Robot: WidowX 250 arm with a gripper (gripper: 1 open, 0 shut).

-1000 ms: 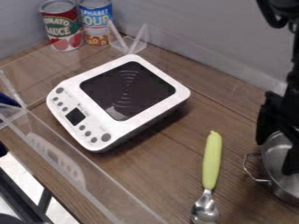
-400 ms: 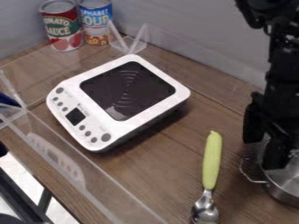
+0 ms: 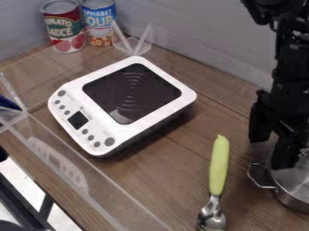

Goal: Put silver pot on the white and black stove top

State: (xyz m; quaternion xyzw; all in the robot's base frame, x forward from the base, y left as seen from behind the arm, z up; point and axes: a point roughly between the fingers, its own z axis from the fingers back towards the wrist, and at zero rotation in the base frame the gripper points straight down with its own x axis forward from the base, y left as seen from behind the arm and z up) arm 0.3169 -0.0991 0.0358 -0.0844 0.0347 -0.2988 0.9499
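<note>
Jaws are standing wide apart and holding nothing, hanging right over the silver pot (image 3: pixel 294 180) at the right edge of the picture. One finger (image 3: pixel 261 126) is showing on the left side of the pot, and the gripper (image 3: pixel 279 135) is pointing down at it. I cannot tell if a finger is touching the rim.

Only part of the pot is showing, down in the bottom right corner, and it is sitting on the wooden surface (image 3: pixel 182 149). It is well apart from the white and black stove top (image 3: pixel 125 99), which is waiting in the middle with nothing on its black square.

So the job is just starting. By my guess, the jaws need to close on the pot, lift it, carry it over to the left and set it on the black part.

Just beside the pot, a spoon with a green handle (image 3: pixel 216 176) is lying on the wood. Two tin cans (image 3: pixel 79 24) are standing far back in the corner.
</note>
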